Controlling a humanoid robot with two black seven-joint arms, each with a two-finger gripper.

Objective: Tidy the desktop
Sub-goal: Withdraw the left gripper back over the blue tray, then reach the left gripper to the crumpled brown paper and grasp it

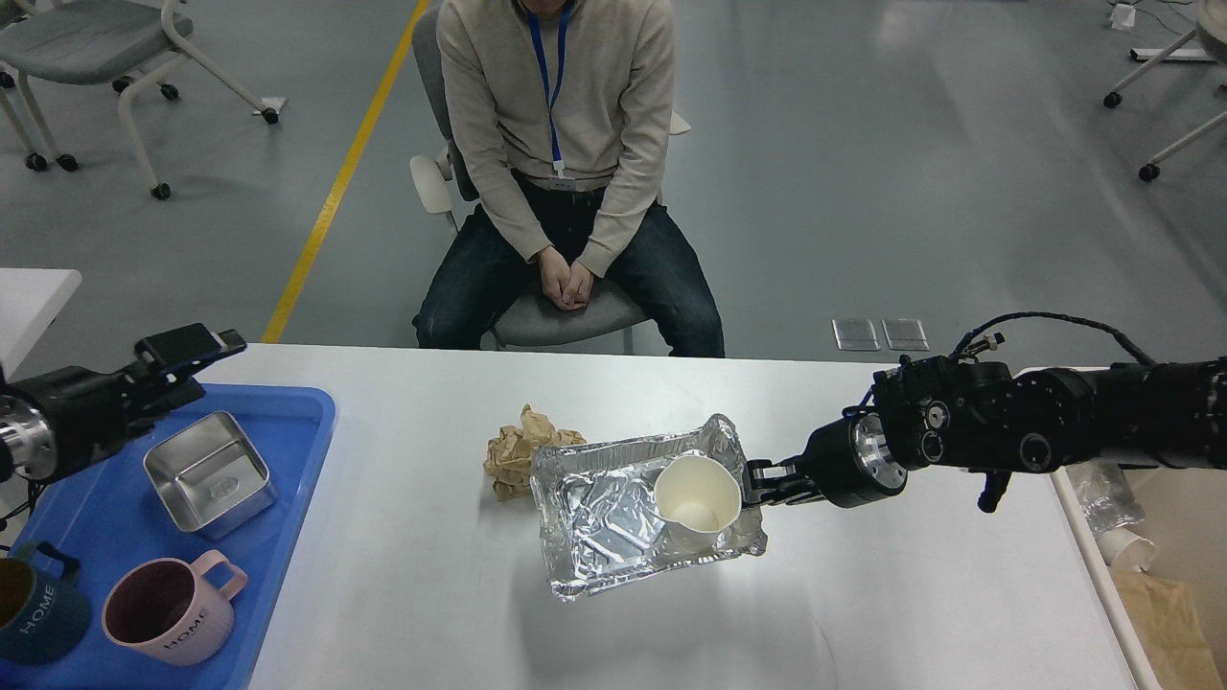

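The desktop (403,575) is a wide white tabletop. A crinkled foil tray (613,517) is held up above its middle with a white paper cup (697,494) standing in its right end. A shadow lies under the tray's front edge. A crumpled brown paper ball (516,452) lies beyond the tray's far left corner. My right gripper (759,482) reaches in from the right and is shut on the tray's right rim. My left gripper (187,347) hovers over the far corner of the blue tray; its fingers cannot be told apart.
A blue tray (297,450) at the left holds a square steel container (208,471), a pink mug (163,613) and a dark blue mug (34,613). A person (561,153) sits behind the far edge. A beige bin (1165,594) with rubbish stands at the right.
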